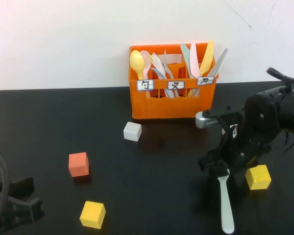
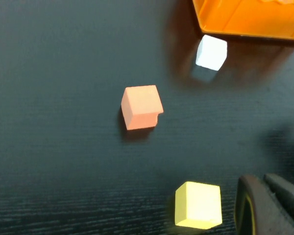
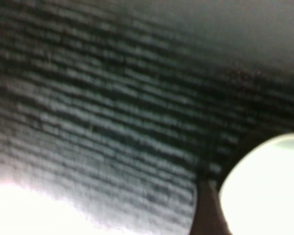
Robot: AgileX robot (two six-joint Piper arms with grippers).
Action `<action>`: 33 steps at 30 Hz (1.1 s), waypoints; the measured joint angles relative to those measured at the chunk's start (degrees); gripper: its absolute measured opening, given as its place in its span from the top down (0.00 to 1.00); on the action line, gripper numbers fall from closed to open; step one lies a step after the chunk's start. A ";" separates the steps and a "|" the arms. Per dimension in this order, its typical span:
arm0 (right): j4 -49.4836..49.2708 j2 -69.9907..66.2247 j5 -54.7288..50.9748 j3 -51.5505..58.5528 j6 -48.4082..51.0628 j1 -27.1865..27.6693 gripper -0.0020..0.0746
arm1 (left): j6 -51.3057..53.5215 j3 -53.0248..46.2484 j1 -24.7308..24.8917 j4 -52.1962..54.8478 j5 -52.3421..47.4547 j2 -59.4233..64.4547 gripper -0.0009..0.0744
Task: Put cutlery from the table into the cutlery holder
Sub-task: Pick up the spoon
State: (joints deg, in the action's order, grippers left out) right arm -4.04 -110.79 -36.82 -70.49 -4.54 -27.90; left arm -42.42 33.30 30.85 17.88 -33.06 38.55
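A: Glossy black table (image 1: 54,122) against a plain white wall. Orange cutlery holder (image 1: 172,105) is sitting upper centre of the high view, three labelled compartments already stuffed with yellow, pink and grey utensils.

B: Where's the piece we're after?

A: Mint-green spoon (image 1: 225,203) is lying flat at lower right, handle pointing toward the bottom edge, bowl end hidden under the right gripper (image 1: 220,169). Yellow cube (image 1: 257,176) sitting just beside it on the right.

B: Jaws?

A: Right gripper is hovering low over the bowl end, jaws spread wide, nothing gripped yet as far as I can see. The right wrist view is showing only blurred tabletop and a pale rounded shape (image 3: 264,186), probably the spoon.

B: Left?

A: Left gripper (image 1: 19,205) is parked at lower left, fully closed, holding nothing.

B: Advice for the grab?

A: I'd say straddle the neck squarely, fingers either side, touching down flat so the spoon isn't skating. Keep clear of the yellow cube.
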 joint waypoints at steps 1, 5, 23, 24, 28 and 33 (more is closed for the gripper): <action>0.00 0.00 -0.68 -0.09 0.60 0.00 0.44 | 0.00 0.00 0.00 0.00 0.16 0.00 0.99; 0.14 0.00 -2.95 -0.23 2.18 -0.13 0.44 | 0.00 0.00 0.00 -0.10 0.52 0.00 0.99; 9.21 -0.09 -6.78 -0.36 -5.64 -8.01 0.44 | 0.00 0.00 0.00 -0.22 0.52 0.00 0.99; 9.21 -0.09 -7.03 -0.36 -5.13 -8.01 0.45 | 0.11 0.00 0.00 -0.22 0.52 0.00 0.99; 8.19 -0.09 -7.51 -0.36 -2.64 -8.01 0.56 | 0.20 0.00 0.00 -0.22 0.52 0.00 0.99; 7.95 -0.09 -7.55 -0.36 -0.62 -8.05 0.81 | 0.72 0.00 0.00 -0.30 0.52 0.00 0.99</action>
State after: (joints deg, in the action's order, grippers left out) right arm 3.91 -110.88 -44.38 -70.86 -5.16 -35.95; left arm -41.69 33.30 30.85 17.58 -32.54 38.55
